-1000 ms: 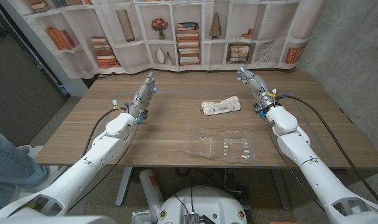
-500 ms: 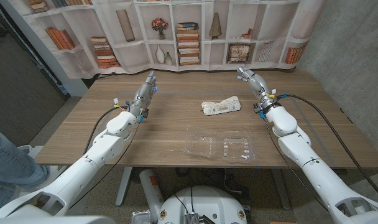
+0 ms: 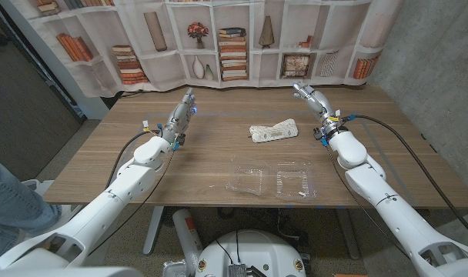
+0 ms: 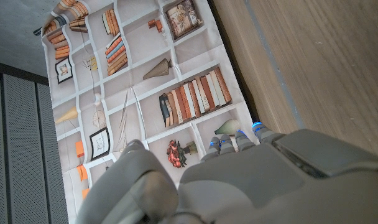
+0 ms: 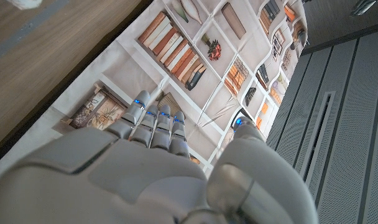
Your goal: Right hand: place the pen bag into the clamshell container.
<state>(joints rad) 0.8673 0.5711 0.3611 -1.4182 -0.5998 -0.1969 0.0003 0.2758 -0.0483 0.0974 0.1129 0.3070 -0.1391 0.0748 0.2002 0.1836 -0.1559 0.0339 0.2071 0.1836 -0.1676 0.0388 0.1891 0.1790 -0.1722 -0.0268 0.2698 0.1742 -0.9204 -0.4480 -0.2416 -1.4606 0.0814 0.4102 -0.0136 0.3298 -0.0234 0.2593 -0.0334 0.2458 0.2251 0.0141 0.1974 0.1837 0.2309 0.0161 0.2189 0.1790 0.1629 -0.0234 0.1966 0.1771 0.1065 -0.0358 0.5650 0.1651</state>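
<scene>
The pen bag (image 3: 273, 131), a pale patterned pouch, lies on the wooden table (image 3: 211, 158) near the middle. In front of it the clear clamshell container (image 3: 272, 179) lies open, both halves spread side by side near the table's front edge. My right hand (image 3: 309, 97) is at the far right of the table, to the right of the pen bag, fingers extended and holding nothing; the right wrist view shows its palm side. My left hand (image 3: 184, 108) is at the far left, fingers straight, holding nothing; its palm side shows in the left wrist view.
A curtain printed with bookshelves (image 3: 242, 42) hangs along the table's far edge. A concrete wall (image 3: 434, 61) rises to the right. A person's leg in jeans (image 3: 7, 200) is at the left edge of the head view.
</scene>
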